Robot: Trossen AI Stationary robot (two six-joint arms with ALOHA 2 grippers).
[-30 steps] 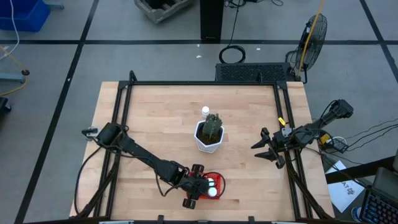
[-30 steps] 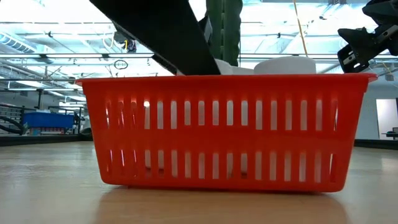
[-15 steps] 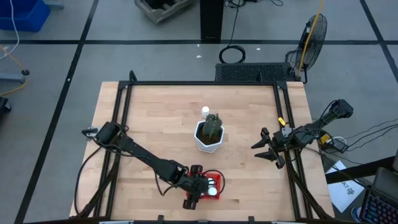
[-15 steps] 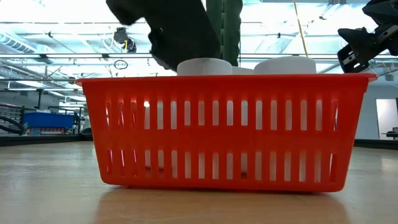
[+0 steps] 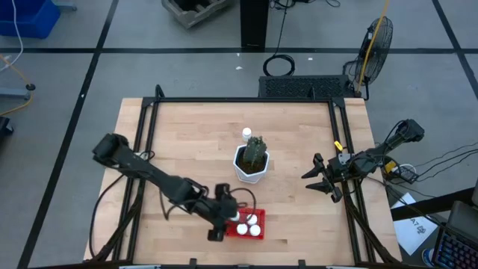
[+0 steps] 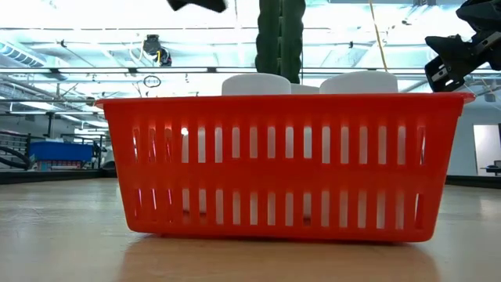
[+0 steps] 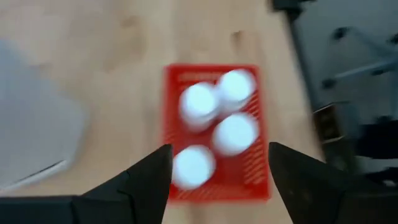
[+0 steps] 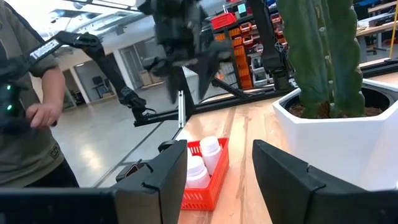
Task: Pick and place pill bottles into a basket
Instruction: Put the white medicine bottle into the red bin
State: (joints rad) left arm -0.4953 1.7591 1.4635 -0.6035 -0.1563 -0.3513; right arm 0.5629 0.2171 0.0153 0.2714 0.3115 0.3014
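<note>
On the high view our left pincer [image 5: 221,221] hangs over the basket [image 5: 246,232], at its 9 o'clock edge. Its wrist view shows the two fingers [image 7: 146,180] spread wide apart with nothing between them, looking straight down on the basket [image 7: 214,78].

Four bottles [image 7: 199,102] sit capped and upright inside the red mesh. On the low view two white caps [image 6: 255,83] show just over the rim [image 6: 286,99].

One more bottle [image 5: 246,134] stands on the desk [image 5: 187,142], touching or just beside the white pot [image 5: 251,168] at the pot's 12 o'clock. We judge that this one is next.

To do it well, we lift clear of the basket rim first, so we do not snag the mesh. Then we swing round the pot at its 9 o'clock side, well off the cactus [image 5: 256,149]. We come down over the bottle with the fingers set at 9 and 3 o'clock, because the pot blocks the 6 o'clock side. A grip low on the body, under the cap, should keep it from tipping.

Our right pincer [image 5: 320,181] waits at the desk's 3 o'clock edge, fingers [image 8: 155,171] spread and holding nothing.
</note>
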